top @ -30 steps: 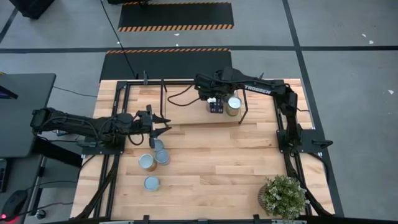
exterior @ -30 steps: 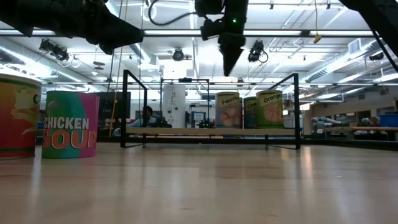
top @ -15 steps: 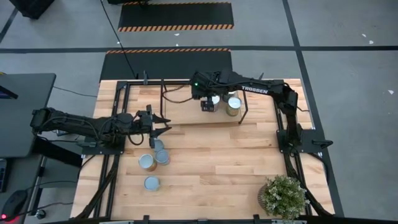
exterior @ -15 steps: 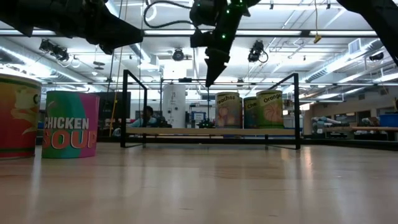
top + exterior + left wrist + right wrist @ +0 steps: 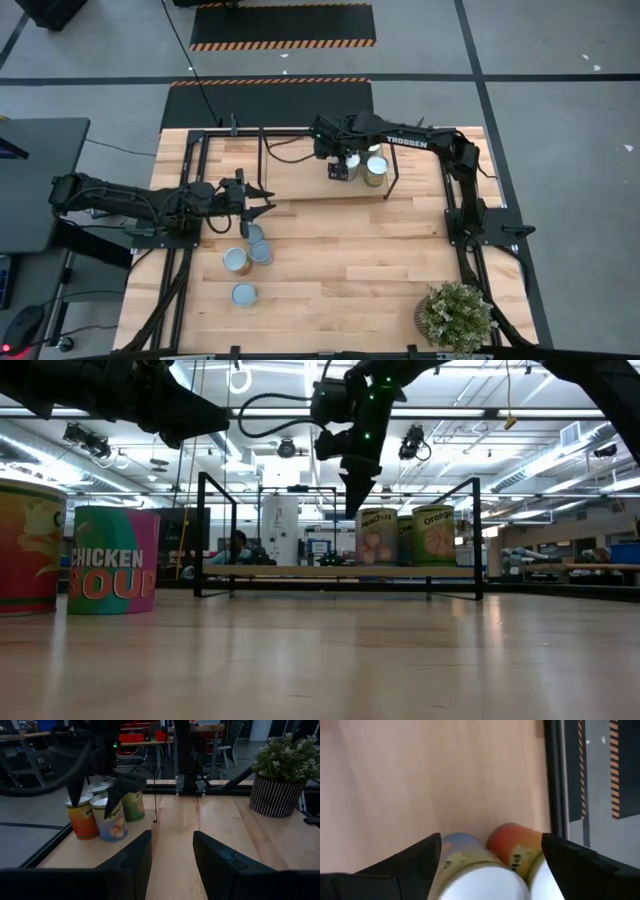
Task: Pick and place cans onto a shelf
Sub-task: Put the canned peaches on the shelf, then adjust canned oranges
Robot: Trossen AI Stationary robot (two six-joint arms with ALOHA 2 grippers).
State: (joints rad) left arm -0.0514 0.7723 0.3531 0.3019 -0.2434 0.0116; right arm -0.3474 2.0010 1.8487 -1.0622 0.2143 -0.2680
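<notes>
Right pincer (image 5: 352,500) descends spread wide, empty, just above the peaches can (image 5: 377,537) on the shelf (image 5: 300,185); gripping a can seems next. Left pincer (image 5: 262,200), partly open, waits near four cans (image 5: 244,262) on the surface (image 5: 350,270).

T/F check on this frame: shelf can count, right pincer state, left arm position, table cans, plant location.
1. Four cans stand on the shelf. True: the peaches can and three more beside it in the left wrist view.
2. The right pincer is shut on a can. False: it is open above the peaches can, fingers either side.
3. The left pincer is open over the table, away from the shelf. True.
4. No cans remain on the table. False: four cans sit near the left pincer.
5. The potted plant is on the shelf. False: it stands on the table's corner.
</notes>
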